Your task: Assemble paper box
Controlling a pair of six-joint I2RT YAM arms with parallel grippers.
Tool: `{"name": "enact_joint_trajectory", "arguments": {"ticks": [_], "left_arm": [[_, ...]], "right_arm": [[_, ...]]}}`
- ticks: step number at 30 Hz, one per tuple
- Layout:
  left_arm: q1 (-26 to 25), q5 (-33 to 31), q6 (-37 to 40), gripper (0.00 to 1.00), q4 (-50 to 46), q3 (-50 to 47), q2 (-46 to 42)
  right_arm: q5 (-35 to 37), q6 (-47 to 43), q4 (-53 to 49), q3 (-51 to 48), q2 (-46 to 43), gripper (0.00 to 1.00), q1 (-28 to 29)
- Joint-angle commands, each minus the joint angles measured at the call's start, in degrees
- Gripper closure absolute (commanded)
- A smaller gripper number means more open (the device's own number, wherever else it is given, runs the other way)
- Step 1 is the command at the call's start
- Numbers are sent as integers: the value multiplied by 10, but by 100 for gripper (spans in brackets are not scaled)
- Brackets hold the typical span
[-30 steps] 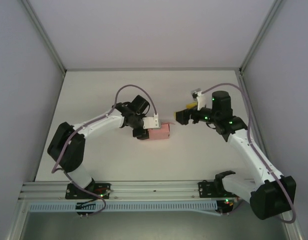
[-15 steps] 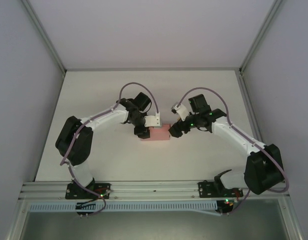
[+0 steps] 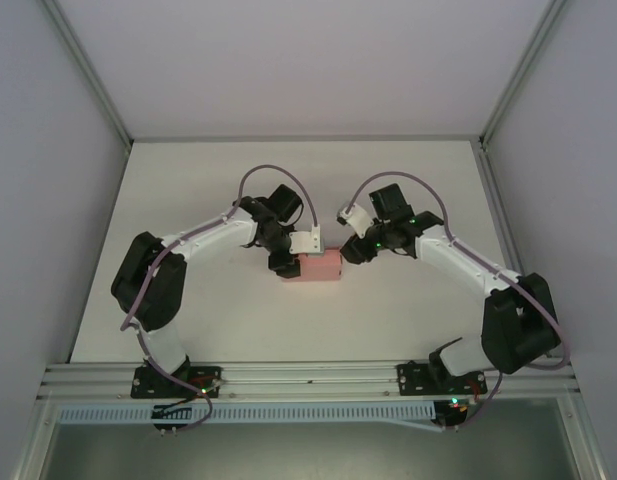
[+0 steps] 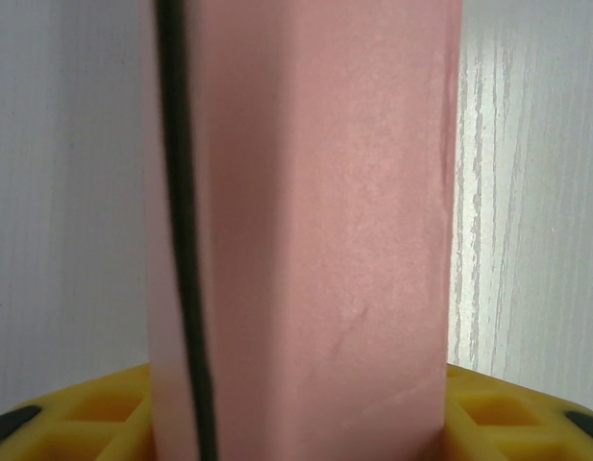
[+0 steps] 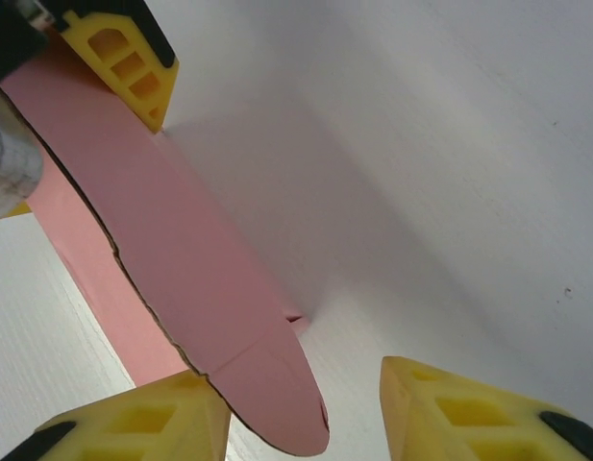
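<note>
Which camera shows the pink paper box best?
Right wrist view: the paper box shows a long face, an edge and its rounded flap. Left wrist gives a blurry close-up face; top external, a small pink rectangle.

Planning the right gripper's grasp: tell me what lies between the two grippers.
Only the pink box, in the top view: the left gripper holds one end, the right gripper sits at the other.
</note>
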Motion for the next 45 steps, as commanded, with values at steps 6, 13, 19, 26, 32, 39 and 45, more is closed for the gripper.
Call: {"name": "enact_joint_trajectory", "arguments": {"ticks": [6, 13, 19, 26, 32, 39, 45], "left_arm": [[1, 23, -4, 48, -21, 18, 12], [1, 3, -24, 48, -11, 22, 18], [0, -16, -35, 49, -14, 33, 33], [-4, -29, -41, 50, -13, 32, 27], [-5, -31, -42, 50, -5, 28, 22], [-6, -28, -47, 49, 2, 25, 19], [-5, -22, -56, 40, 18, 23, 4]], "right_arm": [[-33, 12, -44, 37, 7, 90, 9], [-74, 244, -23, 26, -29, 95, 18], [-106, 391, -20, 17, -45, 95, 18], [-120, 435, -87, 47, -18, 96, 6], [-60, 403, -75, 37, -28, 96, 2], [-6, 391, 53, -65, -63, 97, 7], [49, 376, 84, -104, -91, 98, 24]]}}
